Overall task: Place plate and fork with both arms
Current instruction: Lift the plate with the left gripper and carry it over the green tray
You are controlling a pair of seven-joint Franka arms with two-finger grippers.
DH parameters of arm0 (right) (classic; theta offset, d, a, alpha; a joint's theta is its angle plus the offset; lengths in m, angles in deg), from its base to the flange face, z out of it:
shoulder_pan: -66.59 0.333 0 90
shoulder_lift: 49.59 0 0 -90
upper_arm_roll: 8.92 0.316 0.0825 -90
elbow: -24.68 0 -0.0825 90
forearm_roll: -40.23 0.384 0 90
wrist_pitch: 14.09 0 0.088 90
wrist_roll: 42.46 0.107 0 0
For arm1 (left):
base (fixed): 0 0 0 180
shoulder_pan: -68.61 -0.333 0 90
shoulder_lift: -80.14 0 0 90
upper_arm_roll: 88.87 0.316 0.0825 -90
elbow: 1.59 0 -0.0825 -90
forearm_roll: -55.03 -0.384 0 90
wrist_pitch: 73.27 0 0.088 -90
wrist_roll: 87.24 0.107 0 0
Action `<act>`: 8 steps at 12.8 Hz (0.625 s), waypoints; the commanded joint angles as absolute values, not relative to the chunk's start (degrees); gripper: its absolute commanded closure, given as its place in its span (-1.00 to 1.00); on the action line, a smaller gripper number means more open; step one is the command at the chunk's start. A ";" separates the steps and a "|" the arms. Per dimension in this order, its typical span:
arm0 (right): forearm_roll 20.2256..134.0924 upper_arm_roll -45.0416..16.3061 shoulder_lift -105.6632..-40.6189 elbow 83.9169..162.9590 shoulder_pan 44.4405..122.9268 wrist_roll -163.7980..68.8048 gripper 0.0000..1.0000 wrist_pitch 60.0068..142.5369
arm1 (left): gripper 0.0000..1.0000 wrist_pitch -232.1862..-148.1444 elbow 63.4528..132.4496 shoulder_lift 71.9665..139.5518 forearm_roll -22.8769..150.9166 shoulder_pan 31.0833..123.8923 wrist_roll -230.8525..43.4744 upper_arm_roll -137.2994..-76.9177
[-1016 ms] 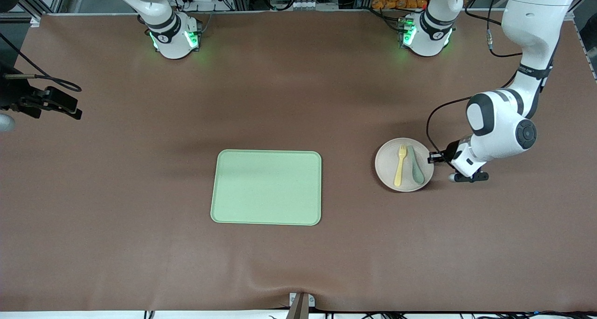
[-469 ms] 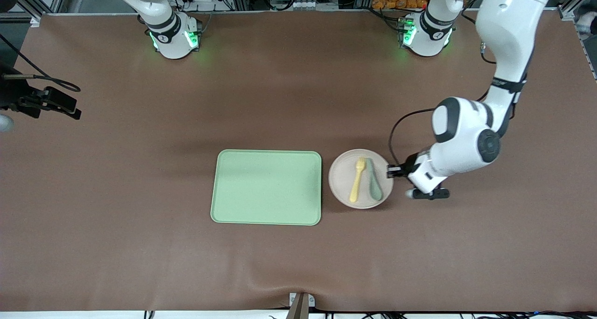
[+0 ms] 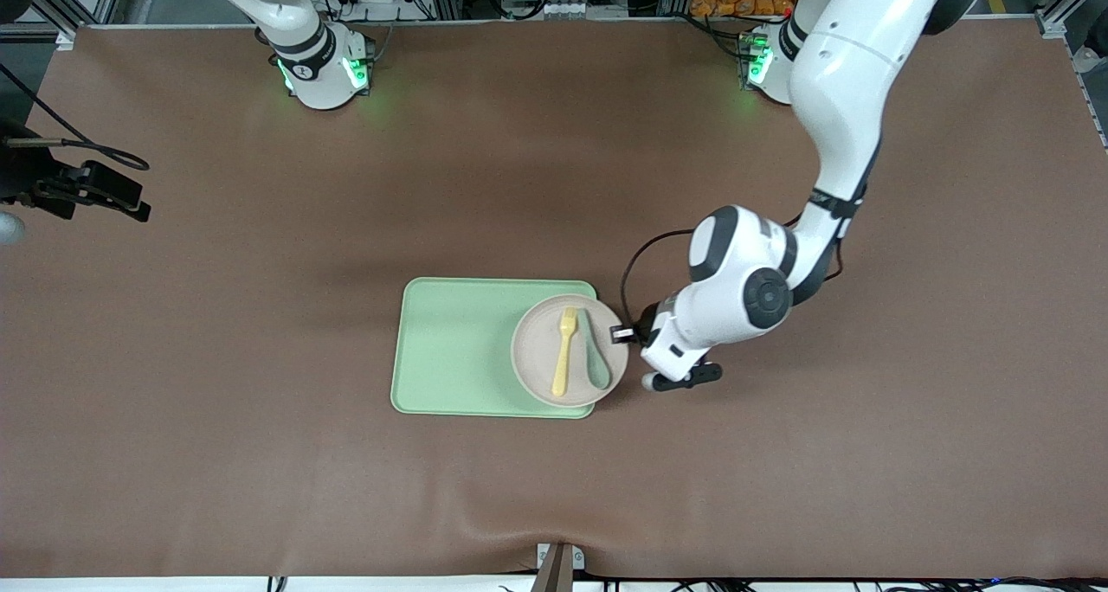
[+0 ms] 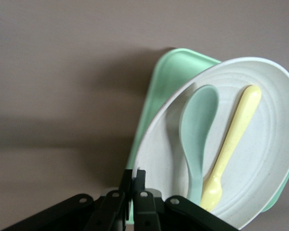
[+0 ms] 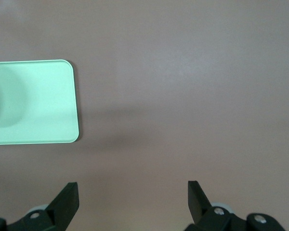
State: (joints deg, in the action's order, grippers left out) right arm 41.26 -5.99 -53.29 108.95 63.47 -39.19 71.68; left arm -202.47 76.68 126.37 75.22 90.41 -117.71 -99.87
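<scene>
The pale plate [image 3: 535, 354] hangs over the end of the light-green tray [image 3: 450, 350] that lies toward the left arm's end of the table. It overhangs the tray's edge a little. A yellow fork [image 3: 563, 350] and a teal spoon [image 3: 594, 357] lie side by side on it. My left gripper [image 3: 620, 334] is shut on the plate's rim. In the left wrist view the left gripper [image 4: 135, 175] pinches the rim of the plate [image 4: 269, 159], which carries the fork [image 4: 231, 144] and spoon [image 4: 197, 125], with the tray [image 4: 176, 72] beneath. My right gripper [image 5: 133, 192] waits open.
The right gripper [image 3: 121, 196] hovers at the right arm's end of the table, well away from the tray. The right wrist view shows one end of the tray [image 5: 33, 101] on brown table cloth. Both arm bases stand along the edge farthest from the front camera.
The left arm has carried the plate, with fork and spoon on it, from the left arm's end of the table across to over the tray. The right arm has not moved.
</scene>
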 commanded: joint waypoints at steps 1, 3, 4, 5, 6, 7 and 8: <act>41.98 -5.40 -53.63 108.18 62.37 -39.83 -1.00 71.08 | 1.00 -202.36 67.33 133.38 75.59 96.62 -122.65 -96.45; 41.90 -5.32 -53.81 108.18 62.54 -39.83 -1.00 71.08 | 1.00 -204.83 67.32 135.06 75.68 100.94 -124.75 -93.19; 41.90 -5.32 -53.81 108.18 62.63 -39.83 -1.00 71.17 | 1.00 -205.01 67.32 135.33 75.68 101.48 -125.81 -92.92; 41.98 -5.32 -53.89 108.18 62.72 -39.83 -1.00 71.08 | 1.00 -205.19 67.41 135.33 75.68 101.66 -125.82 -92.83; 41.98 -5.23 -54.07 108.18 63.24 -39.83 -1.00 71.08 | 1.00 -205.54 67.41 135.86 75.68 101.75 -125.56 -92.83; 41.90 -5.05 -54.16 108.18 63.85 -39.83 -1.00 71.08 | 1.00 -207.02 67.41 136.90 75.68 102.01 -125.56 -92.91; 41.90 -5.05 -54.59 108.18 64.38 -39.83 -1.00 71.08 | 1.00 -208.34 67.58 137.52 75.68 102.88 -125.56 -92.91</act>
